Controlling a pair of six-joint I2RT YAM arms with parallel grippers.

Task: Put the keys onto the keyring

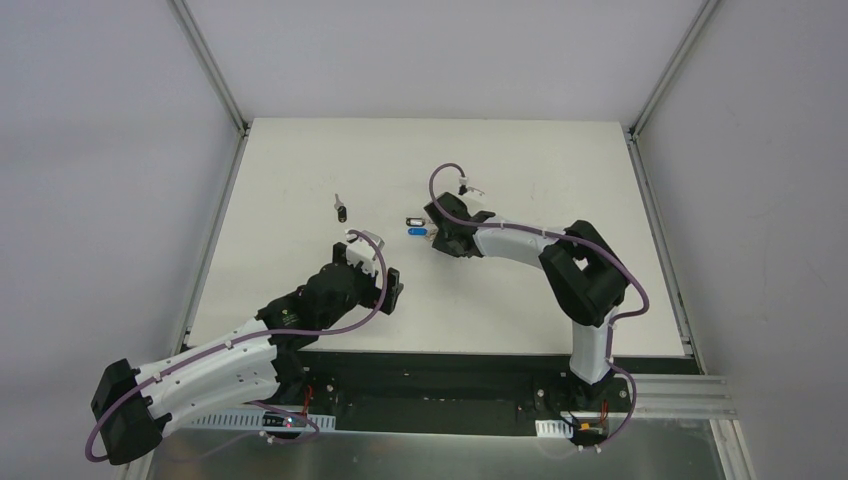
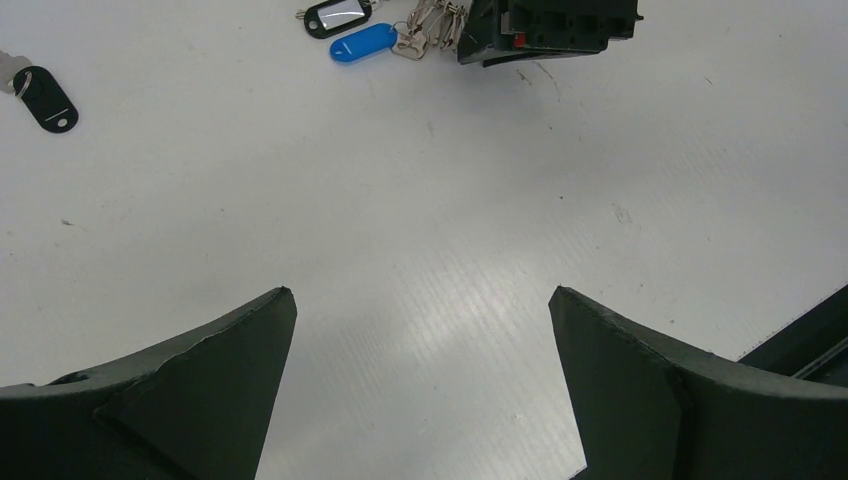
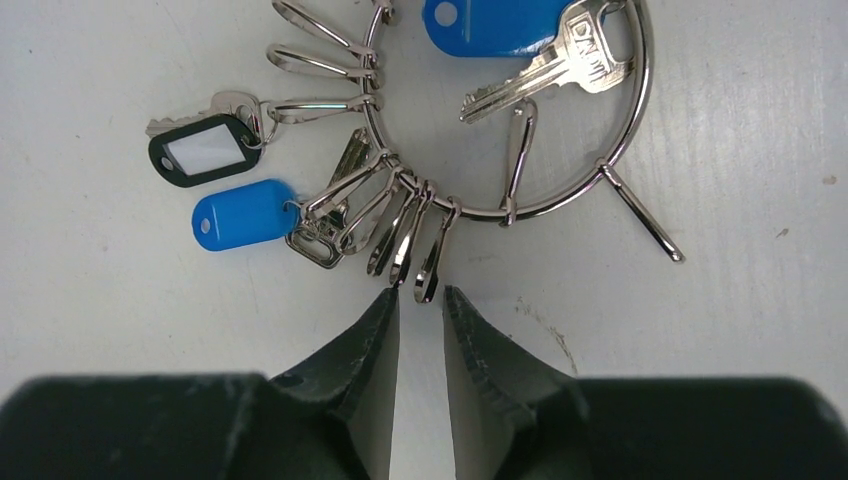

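Note:
In the right wrist view the keyring (image 3: 480,211) lies flat on the white table, a large silver wire ring carrying several silver snap clips (image 3: 400,220). A silver key (image 3: 550,60) with a blue tag (image 3: 490,25) sits inside the ring. A black-framed tag (image 3: 205,150) with a small key and a second blue tag (image 3: 245,213) hang at the left. My right gripper (image 3: 420,292) is open only narrowly, and one clip's end reaches just between its tips. My left gripper (image 2: 420,292) is wide open and empty over bare table. From above, the right gripper (image 1: 440,235) is beside the blue tag (image 1: 415,233).
A separate key with a black tag (image 1: 342,210) lies alone on the table, left of the ring; it also shows in the left wrist view (image 2: 45,95). The left gripper (image 1: 390,283) hovers near the table's front middle. Metal frame posts stand at the table's back corners.

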